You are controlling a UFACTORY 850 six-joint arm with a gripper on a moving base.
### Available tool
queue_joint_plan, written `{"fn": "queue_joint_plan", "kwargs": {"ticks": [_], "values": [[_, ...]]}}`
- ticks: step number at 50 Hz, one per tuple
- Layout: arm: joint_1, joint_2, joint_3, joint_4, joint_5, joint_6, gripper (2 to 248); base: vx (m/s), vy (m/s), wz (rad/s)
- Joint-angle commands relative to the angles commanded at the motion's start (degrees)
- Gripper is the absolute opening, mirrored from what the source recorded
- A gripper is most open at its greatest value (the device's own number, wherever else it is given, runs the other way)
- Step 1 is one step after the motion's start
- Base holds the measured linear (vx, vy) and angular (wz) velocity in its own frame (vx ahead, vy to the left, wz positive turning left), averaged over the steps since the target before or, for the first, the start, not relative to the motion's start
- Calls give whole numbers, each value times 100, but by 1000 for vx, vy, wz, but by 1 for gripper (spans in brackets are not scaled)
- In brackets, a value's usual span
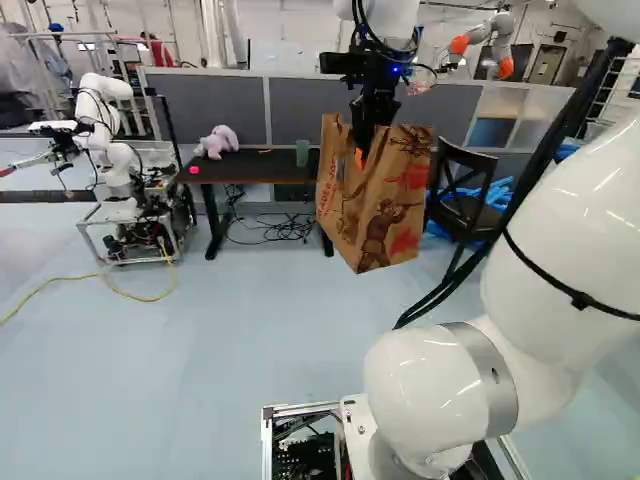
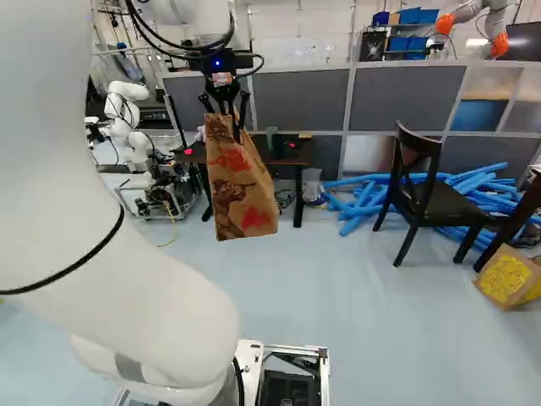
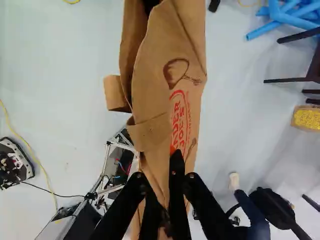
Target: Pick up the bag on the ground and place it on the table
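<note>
The gripper [image 1: 365, 146] pinches the paper bag [image 1: 378, 225] between its fingers, holding it aloft in the upper middle of the left base view. Beyond, a chair [image 2: 433, 188] stands upper right in the right base view. Behind the bag, the table [image 1: 258, 168] carries a pink plush toy [image 1: 217, 141] in the left base view's upper left.
</note>
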Motion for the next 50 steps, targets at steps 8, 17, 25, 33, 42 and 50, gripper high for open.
{"fn": "queue_joint_plan", "kwargs": {"ticks": [8, 17, 25, 33, 42, 50], "values": [[0, 0, 0, 0, 0, 0, 21, 54, 60, 266], [0, 0, 0, 0, 0, 0, 21, 74, 54, 253], [0, 0, 0, 0, 0, 0, 21, 89, 42, 160], [0, 0, 0, 0, 0, 0, 21, 98, 2, 3], [0, 0, 0, 0, 0, 0, 21, 96, 2, 0], [0, 0, 0, 0, 0, 0, 21, 106, 4, 3]]}}
